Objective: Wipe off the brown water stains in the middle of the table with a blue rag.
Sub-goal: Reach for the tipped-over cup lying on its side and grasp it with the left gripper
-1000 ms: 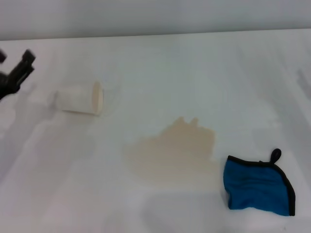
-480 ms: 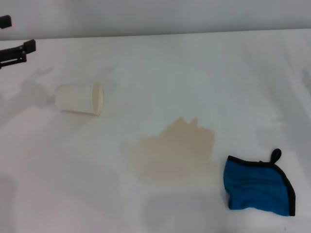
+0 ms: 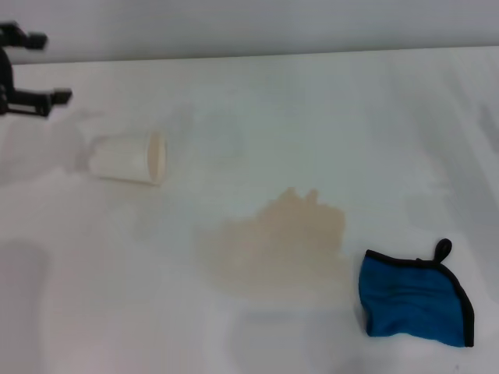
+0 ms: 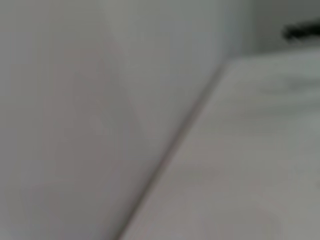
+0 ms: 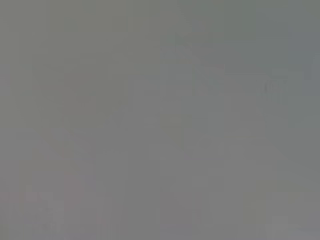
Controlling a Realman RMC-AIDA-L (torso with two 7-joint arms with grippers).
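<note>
The brown water stains (image 3: 281, 245) form a pale tan, ragged blotch in the middle of the white table (image 3: 327, 125). The blue rag (image 3: 413, 300), with black trim and a small loop, lies flat just right of the stain, touching nothing else. My left gripper (image 3: 45, 68) is at the far left edge of the head view, above the table and left of a fallen cup; its two dark fingers stand apart and hold nothing. My right gripper is out of view. The wrist views show neither the rag nor the stain.
A white paper cup (image 3: 129, 158) lies on its side at the left, mouth toward the stain. A grey wall runs behind the table's far edge (image 3: 249, 53). The left wrist view shows wall, table edge (image 4: 190, 125) and a dark object at the top right.
My left gripper has risen and turned at the far left, and its fingers still stand wide apart. The rag, stain and cup have not moved.
</note>
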